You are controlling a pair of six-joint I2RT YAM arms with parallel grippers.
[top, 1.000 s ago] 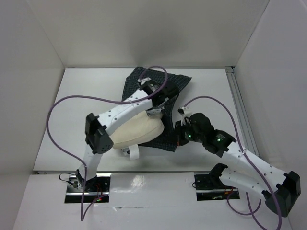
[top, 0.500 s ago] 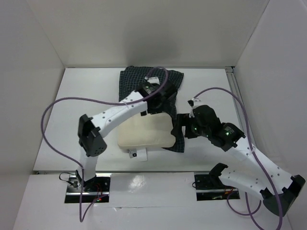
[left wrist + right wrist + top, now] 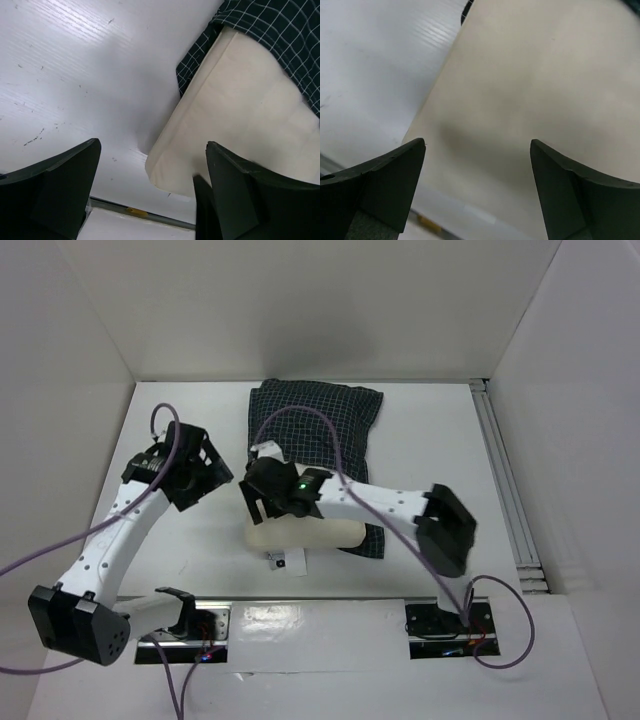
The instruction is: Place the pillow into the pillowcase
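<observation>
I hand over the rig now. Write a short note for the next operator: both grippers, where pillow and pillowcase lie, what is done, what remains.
Left gripper: open, empty, above the table left of the pillow.
Right gripper: open, empty, close above the pillow's bare near end.
Pillowcase: covers only the pillow's far part.
Done: pillow appears partly inside.
Left to do: draw the pillowcase over the near end.

White arms (image 3: 110,540), black joints (image 3: 442,530), purple cables (image 3: 297,410)
</observation>
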